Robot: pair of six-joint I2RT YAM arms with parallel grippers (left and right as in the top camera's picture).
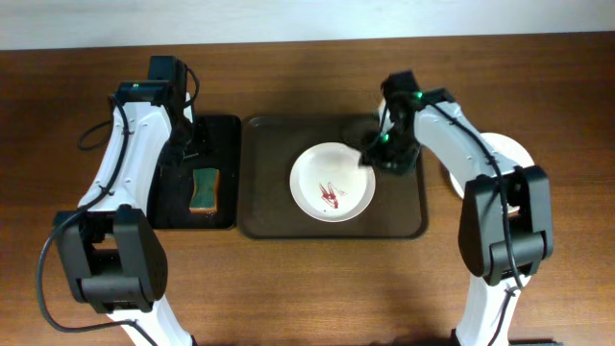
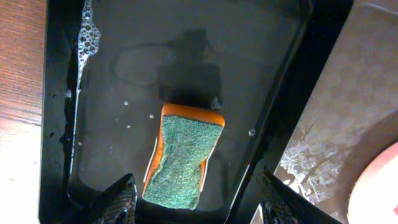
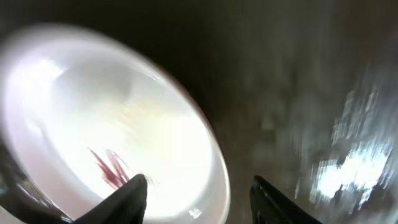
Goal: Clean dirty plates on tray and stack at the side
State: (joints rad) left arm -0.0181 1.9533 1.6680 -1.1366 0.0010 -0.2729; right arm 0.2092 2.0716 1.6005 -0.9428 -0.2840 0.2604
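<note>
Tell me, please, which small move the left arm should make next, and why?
Probably it should lower and close the left fingers on the sponge. The sponge lies free in the wet black tray, just below the open fingers. The plate on the brown tray shows red smears at its centre.

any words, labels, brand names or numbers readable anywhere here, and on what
None can be read anywhere.
The sponge, the black tray, the plate and the brown tray carry no print; the plate's red marks are smears, not writing.
The left arm and right arm show no legible label.
The right wrist view is too blurred to read anything.
</note>
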